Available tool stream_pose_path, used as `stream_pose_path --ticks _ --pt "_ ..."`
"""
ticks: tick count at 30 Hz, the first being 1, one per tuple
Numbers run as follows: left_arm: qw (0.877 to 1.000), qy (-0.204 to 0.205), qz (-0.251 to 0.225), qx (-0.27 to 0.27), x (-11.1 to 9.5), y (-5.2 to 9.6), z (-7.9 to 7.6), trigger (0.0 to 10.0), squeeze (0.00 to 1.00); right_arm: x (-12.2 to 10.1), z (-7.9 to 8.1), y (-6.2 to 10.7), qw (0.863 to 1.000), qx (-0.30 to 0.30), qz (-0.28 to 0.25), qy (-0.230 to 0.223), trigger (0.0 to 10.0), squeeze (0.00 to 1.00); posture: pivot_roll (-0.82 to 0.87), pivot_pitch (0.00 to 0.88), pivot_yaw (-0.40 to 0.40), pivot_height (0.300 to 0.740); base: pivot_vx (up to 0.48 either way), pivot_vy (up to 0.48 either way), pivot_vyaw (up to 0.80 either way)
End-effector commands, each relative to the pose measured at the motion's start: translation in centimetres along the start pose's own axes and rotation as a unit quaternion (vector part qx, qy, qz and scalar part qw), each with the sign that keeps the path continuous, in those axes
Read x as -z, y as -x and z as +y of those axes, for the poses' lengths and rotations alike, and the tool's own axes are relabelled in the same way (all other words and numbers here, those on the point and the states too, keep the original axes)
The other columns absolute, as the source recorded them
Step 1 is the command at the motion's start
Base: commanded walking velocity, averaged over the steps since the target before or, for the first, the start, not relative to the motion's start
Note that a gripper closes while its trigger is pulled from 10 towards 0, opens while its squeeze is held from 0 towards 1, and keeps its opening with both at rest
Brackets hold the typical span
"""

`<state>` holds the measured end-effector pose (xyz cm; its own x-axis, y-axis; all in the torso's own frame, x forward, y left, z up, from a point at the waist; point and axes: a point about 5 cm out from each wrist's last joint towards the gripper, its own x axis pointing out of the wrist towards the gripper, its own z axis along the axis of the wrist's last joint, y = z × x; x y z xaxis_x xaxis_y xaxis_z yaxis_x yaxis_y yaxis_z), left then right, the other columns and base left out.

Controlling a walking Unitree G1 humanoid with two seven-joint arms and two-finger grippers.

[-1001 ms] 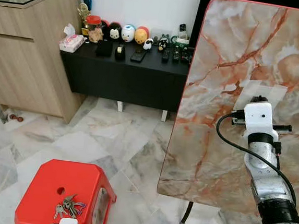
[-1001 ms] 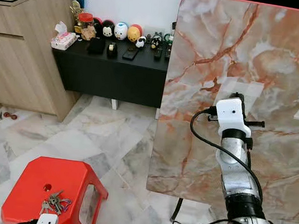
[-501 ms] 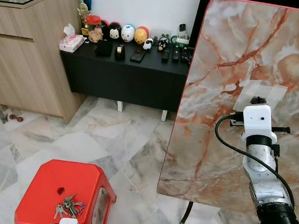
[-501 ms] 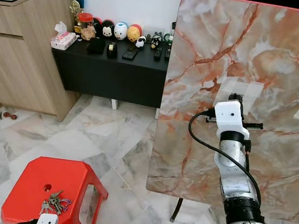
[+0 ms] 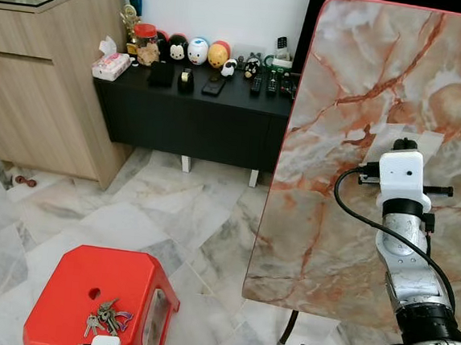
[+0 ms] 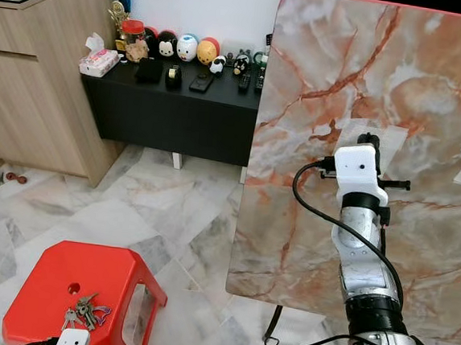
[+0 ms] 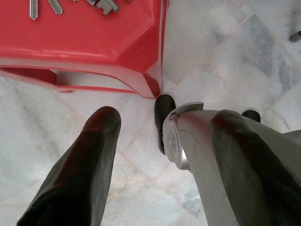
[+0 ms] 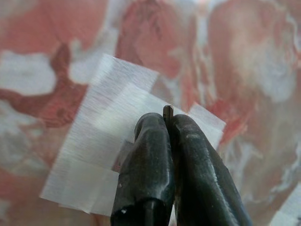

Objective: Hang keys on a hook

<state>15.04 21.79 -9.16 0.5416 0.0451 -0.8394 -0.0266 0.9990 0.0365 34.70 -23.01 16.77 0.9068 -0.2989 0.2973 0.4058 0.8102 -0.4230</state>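
Mostly hidden hook [image 8: 167, 112] between right claw [image 8: 168, 123]

Marble-pattern board [image 5: 399, 90] stands upright just ahead of the right pincer, w/ white tape patch [image 8: 108, 155] right at its tips. Well to its left: black low cabinet [image 5: 195, 113] w/ figurines [image 5: 197, 51] & tissue box [image 5: 111, 65], wood cabinet [image 5: 45, 76] beside. Red stool [image 5: 83, 289] below-left, on marble floor [image 5: 170, 216].

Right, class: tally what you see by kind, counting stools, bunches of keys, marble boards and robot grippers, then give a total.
red stool: 1
bunch of keys: 1
marble board: 1
grippers: 2, left gripper and right gripper
Total: 5
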Motion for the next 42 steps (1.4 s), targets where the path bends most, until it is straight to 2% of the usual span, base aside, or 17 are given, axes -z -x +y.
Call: stream_pose_path --ticks 1,11,15,24,37,42 --pt "1.000 0.001 0.005 0.002 0.2 0.0 -0.2 10.0 0.00 -0.2 -0.6 -0.5 1.000 0.018 0.006 0.000 10.0 0.00 0.04 0.012 -0.035 0.740 0.000 0.000 0.00" --pt "1.000 0.000 0.004 0.002 0.2 0.0 -0.2 10.0 0.00 0.3 -0.8 -0.3 1.000 0.023 0.018 -0.001 10.0 0.00 0.04 0.013 -0.033 0.740 0.000 0.000 0.00" --pt "1.000 0.000 0.004 0.003 0.1 0.0 -0.2 10.0 0.00 0.3 -0.4 -0.5 1.000 0.002 0.019 -0.001 10.0 0.00 0.04 0.012 -0.034 0.740 0.000 0.000 0.00" --pt "1.000 -0.001 0.002 0.002 0.0 0.0 -0.2 10.0 0.00 0.6 -0.9 -0.9 0.999 0.024 0.035 0.001 10.0 0.00 0.04 0.014 -0.034 0.740 0.000 0.000 0.00" --pt "1.000 -0.001 -0.002 0.002 -0.2 -0.1 -0.2 10.0 0.00 0.0 -0.4 -1.6 1.000 -0.001 0.021 -0.003 10.0 0.00 0.04 0.015 -0.034 0.740 0.000 0.000 0.00" --pt "1.000 -0.001 -0.003 0.002 -0.3 -0.1 -0.2 10.0 0.00 -0.7 0.2 -1.6 1.000 -0.026 -0.008 0.013 10.0 0.00 0.04 0.015 -0.034 0.740 0.000 0.000 0.00"
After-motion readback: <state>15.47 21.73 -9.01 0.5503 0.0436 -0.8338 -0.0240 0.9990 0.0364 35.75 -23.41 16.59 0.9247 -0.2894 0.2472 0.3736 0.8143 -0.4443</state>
